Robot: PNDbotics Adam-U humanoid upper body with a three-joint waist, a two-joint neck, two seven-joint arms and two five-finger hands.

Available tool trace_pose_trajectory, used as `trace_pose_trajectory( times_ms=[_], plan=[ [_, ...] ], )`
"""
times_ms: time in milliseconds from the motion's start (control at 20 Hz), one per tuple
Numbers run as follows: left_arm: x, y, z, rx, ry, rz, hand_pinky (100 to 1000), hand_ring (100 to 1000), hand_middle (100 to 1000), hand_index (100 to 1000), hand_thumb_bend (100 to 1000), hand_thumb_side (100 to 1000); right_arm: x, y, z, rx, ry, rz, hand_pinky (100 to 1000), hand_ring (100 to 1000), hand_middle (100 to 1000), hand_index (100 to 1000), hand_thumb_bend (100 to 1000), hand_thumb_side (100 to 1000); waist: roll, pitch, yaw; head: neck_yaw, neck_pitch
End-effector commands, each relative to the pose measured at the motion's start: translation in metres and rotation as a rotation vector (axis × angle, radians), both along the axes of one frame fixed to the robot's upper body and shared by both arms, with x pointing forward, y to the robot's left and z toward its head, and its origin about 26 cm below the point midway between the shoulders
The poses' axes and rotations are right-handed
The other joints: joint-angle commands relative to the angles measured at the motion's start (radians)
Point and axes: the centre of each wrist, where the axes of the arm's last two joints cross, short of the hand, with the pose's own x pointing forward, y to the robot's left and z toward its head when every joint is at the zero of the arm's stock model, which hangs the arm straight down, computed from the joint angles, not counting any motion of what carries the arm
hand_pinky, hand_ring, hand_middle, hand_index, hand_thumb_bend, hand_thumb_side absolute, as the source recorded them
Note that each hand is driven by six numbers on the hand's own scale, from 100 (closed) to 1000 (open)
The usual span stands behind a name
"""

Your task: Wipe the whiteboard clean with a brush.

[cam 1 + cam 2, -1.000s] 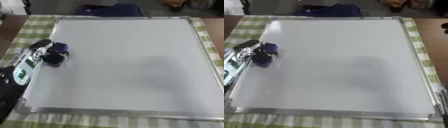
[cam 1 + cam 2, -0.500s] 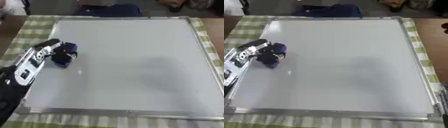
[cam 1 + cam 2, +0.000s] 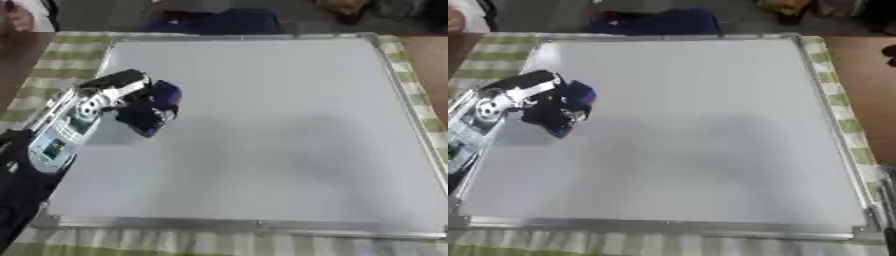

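Note:
A large whiteboard (image 3: 262,125) with a silver frame lies flat on a green checked cloth and looks blank. My left hand (image 3: 136,107) comes in from the lower left and is over the board's left part, its fingers curled round a dark blue brush (image 3: 164,97). The brush is lifted off the board surface. My right hand shows in no view.
A dark blue object (image 3: 214,20) lies beyond the board's far edge. The checked cloth (image 3: 219,245) borders the board on the left, right and near sides. Brown tabletop (image 3: 868,65) shows at the right. A person's hand (image 3: 13,15) is at the far left corner.
My left hand has moved the brush to the right and a little farther up over the board over the last second.

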Motion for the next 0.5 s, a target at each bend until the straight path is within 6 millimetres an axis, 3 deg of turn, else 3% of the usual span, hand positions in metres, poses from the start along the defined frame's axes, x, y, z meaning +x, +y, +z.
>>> trace_pose_trajectory(
  times_ms=[50, 200, 500],
  plan=[
    [-0.017, -0.013, 0.022, 0.044, -0.084, -0.082, 381, 477, 307, 360, 100, 551, -0.003, -0.001, 0.010, -0.024, -0.032, 0.010, 627, 528, 443, 381, 100, 808, 0.000, -0.021, 0.001, -0.002, 0.001],
    [-0.024, -0.019, 0.024, 0.061, -0.102, -0.112, 381, 479, 307, 360, 100, 543, -0.003, -0.001, 0.011, -0.024, -0.033, 0.011, 627, 529, 443, 381, 100, 809, 0.000, -0.020, 0.002, -0.003, 0.002],
    [-0.036, -0.051, 0.022, 0.116, -0.121, -0.238, 382, 481, 308, 360, 100, 548, -0.003, 0.000, 0.011, -0.024, -0.033, 0.015, 627, 529, 443, 381, 100, 808, 0.001, -0.018, 0.000, 0.000, 0.003]
  ],
)
